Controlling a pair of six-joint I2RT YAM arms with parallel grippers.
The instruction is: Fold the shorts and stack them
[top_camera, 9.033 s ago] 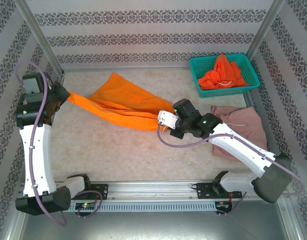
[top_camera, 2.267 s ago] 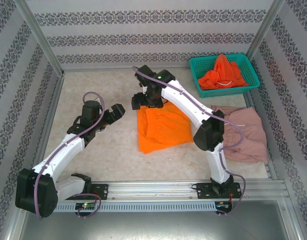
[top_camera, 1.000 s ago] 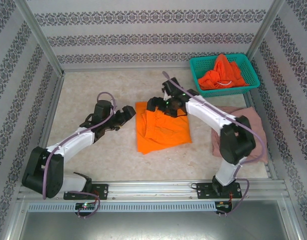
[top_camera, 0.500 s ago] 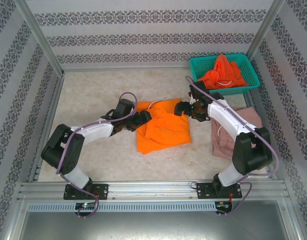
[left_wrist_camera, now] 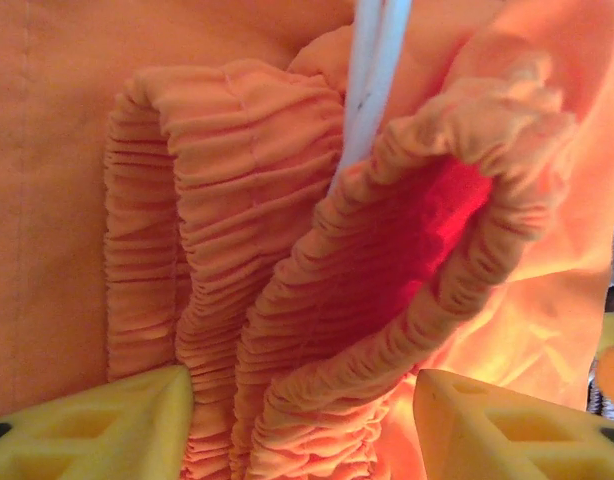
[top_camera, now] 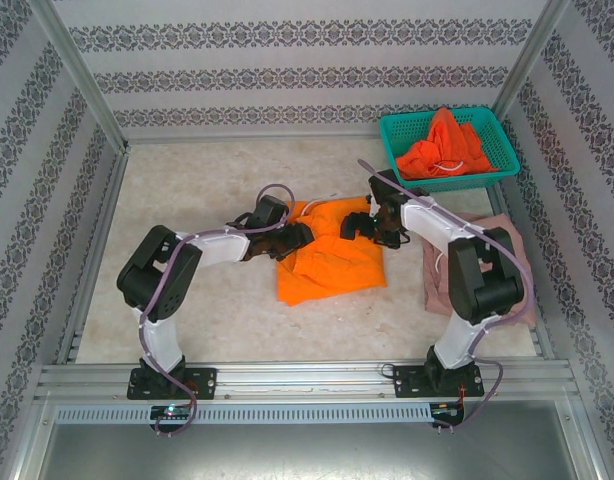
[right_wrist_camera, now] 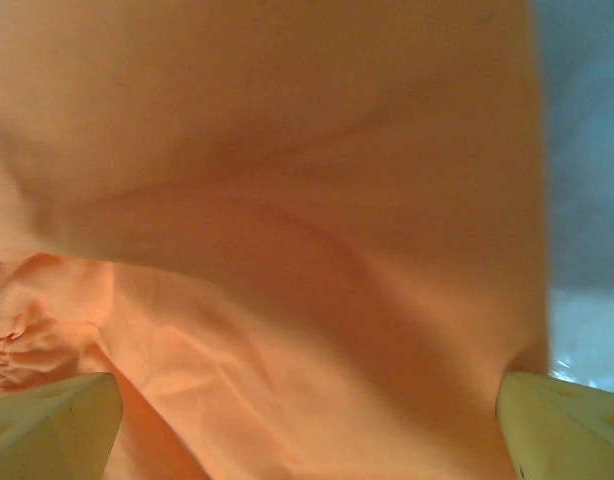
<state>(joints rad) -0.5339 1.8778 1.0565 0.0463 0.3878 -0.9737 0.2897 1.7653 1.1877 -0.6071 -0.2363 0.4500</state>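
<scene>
A folded pair of orange shorts lies mid-table. My left gripper is at its upper left corner. In the left wrist view the gathered waistband and a white drawstring bunch between the yellow fingertips, and the jaws of that gripper still stand apart. My right gripper is at the shorts' upper right edge, open wide, with smooth orange cloth between its fingertips. Pink shorts lie to the right, partly under the right arm. More orange shorts fill the basket.
The teal mesh basket stands at the back right corner. Patterned walls and metal posts close in the table on three sides. Both arms reach inward over the table's middle.
The left gripper has slid right onto the shorts' upper left corner, its jaws narrowing. The right gripper has moved right along the top edge.
</scene>
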